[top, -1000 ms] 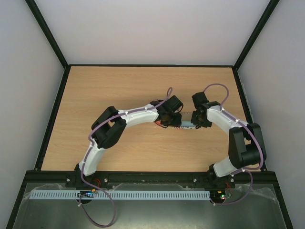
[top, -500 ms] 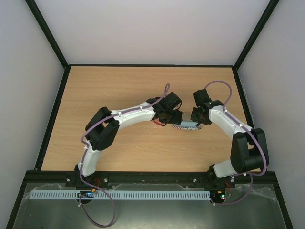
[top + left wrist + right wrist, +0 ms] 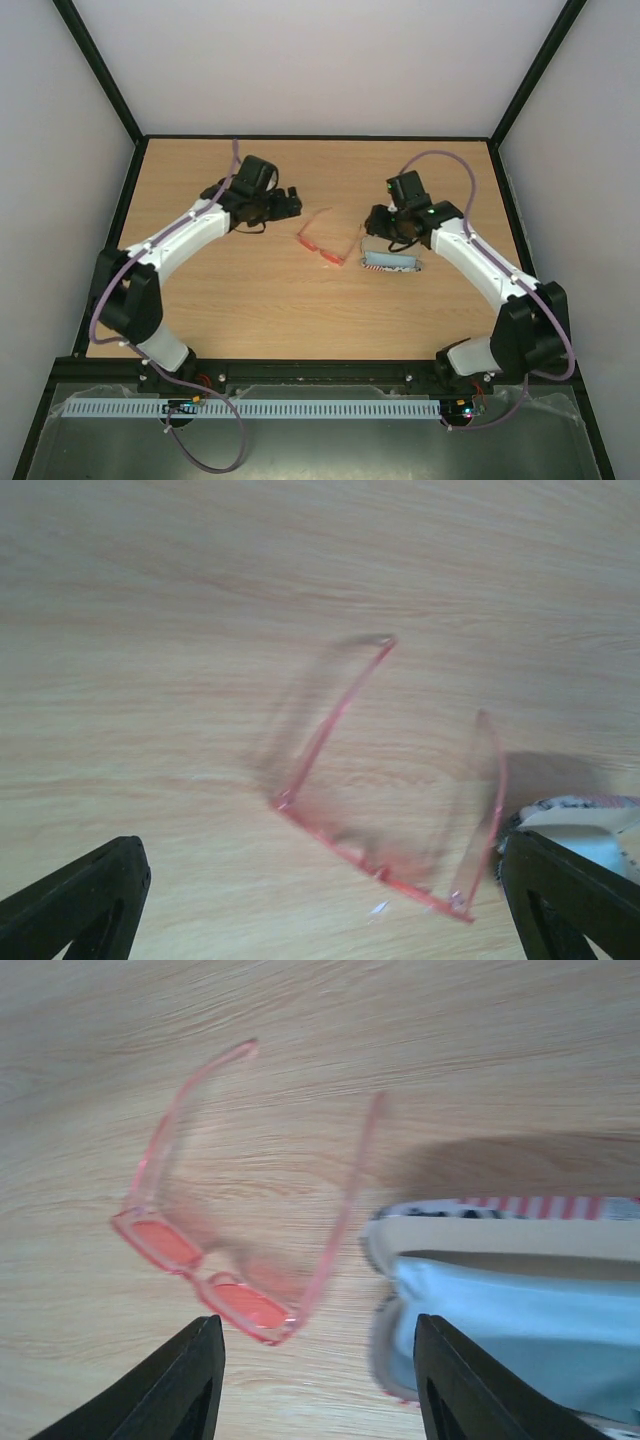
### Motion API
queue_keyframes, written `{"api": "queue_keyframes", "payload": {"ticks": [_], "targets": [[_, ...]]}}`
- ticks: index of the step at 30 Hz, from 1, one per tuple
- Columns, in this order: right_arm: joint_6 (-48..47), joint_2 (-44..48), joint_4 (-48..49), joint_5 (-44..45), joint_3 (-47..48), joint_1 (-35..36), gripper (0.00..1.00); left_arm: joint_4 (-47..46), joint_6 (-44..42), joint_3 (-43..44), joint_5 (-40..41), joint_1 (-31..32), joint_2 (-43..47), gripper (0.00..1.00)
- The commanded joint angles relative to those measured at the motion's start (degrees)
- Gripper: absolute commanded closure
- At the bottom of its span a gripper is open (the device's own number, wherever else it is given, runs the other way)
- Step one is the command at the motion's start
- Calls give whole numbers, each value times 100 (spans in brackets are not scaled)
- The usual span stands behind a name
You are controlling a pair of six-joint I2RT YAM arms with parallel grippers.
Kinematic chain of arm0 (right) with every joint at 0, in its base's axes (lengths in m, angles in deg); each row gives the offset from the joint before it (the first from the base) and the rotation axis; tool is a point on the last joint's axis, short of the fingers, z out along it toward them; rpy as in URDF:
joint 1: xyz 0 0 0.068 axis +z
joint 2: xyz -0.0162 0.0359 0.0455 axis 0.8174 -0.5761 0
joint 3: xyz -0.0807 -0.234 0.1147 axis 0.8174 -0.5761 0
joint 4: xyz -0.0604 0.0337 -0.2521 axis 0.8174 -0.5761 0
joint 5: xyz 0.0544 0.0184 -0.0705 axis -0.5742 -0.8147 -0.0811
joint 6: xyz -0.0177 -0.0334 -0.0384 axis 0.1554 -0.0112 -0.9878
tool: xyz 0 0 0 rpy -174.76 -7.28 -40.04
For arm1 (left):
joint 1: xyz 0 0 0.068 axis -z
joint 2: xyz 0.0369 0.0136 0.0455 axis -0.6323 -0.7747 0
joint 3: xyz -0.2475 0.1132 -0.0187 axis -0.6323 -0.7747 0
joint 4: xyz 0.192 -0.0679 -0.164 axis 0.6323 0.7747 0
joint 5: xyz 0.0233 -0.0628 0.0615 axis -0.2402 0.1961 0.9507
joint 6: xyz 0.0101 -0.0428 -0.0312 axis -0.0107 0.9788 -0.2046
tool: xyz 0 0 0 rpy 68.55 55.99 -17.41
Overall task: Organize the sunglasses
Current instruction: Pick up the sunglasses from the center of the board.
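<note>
**A:** What lies closest to the arm bases?

**B:** Bare wood of the table (image 3: 250, 310), then the case (image 3: 392, 263), a little right of the middle. It has a stars-and-stripes pattern and lies open, with a pale blue cloth (image 3: 510, 1310) in it.

**A:** And the sunglasses?

**B:** The sunglasses (image 3: 322, 246) lie on the table just left of the case and slightly farther back, near the middle. The frame is thin and red-orange. Both side arms are unfolded and point toward the far edge. One corner of the frame sits just beside the case's left end.

**A:** The right claw?

**B:** The right claw (image 3: 372, 226) hovers a bit farther back, above the case's left end. Its fingers (image 3: 190, 1385) are partly spread, with nothing held between them.

**A:** And the left one?

**B:** The left claw (image 3: 290, 205) is farthest back, over bare wood to the left of the sunglasses. Its fingers (image 3: 85, 900) are spread very wide and grip nothing. The sunglasses lie free on the wood beyond them.
</note>
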Motion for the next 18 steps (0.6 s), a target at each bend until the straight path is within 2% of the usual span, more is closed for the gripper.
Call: {"api": "queue_keyframes", "payload": {"ticks": [1,9,18], "targets": [[534,-506,7,-188,437,475,46,-15,-185,-748,-106,-257,699,1],[988,-1532,106,109,861,914,45,-204,-179,-1696,-237,-550,1584,1],[1205,-2216,-224,706,1240,1227,45,-347,-303,-1974,-564,-766,1715,1]]}}
